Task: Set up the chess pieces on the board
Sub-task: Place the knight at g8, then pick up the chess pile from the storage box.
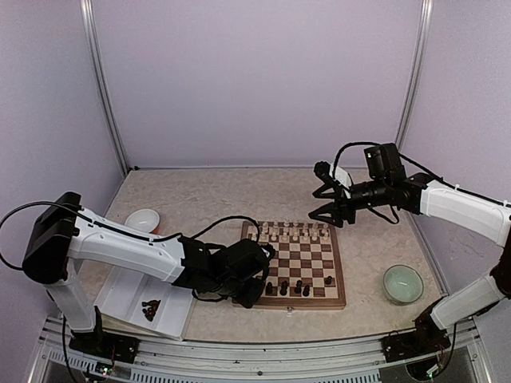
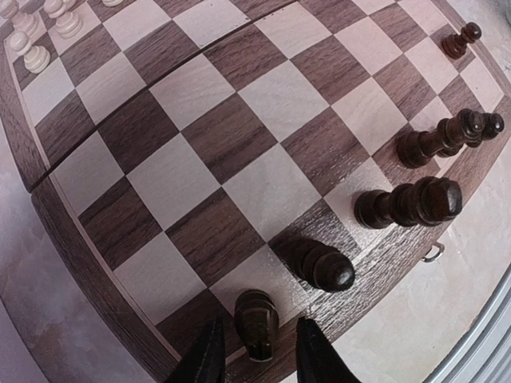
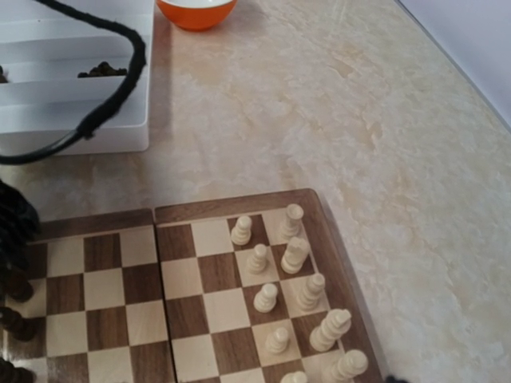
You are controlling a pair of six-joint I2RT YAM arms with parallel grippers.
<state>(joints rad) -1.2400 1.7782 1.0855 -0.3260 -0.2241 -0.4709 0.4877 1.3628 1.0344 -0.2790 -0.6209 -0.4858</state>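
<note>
- chess pieces (image 1: 298, 286), the dark ones, stand in a loose group on the board (image 1: 342, 281), all within its two rows nearest the arm bases.
- one dark piece (image 2: 257, 323) stands upright on the board's edge row, right beside the frame and close to the near-left corner.
- left gripper (image 2: 257, 339) sits low over that same corner. its fingers (image 2: 206, 361) are spread to either side of the dark piece, with a thin gap showing on each side, so nothing is pinched.
- further along the board's near rows the left wrist view shows more dark figures, each upright on its own square and apart from its neighbours.
- right gripper (image 1: 322, 203) hangs above the board's far-right corner, clear of the wood, its fingers apart and holding nothing.
- cream-white pieces (image 1: 291, 233) line the board's two far rows, all upright.
- white divided tray (image 1: 128, 291) lies on the table to the left of the board, near its near-left corner. a few small dark figures (image 1: 150, 307) lie in one compartment.
- orange bowl (image 3: 196, 9) stands beyond the tray, well off the board's far-left corner.
- green bowl (image 1: 402, 283) rests to the right of the board, apart from its frame.
- black cable (image 3: 104, 112) loops across the tray in the right wrist view.
</note>
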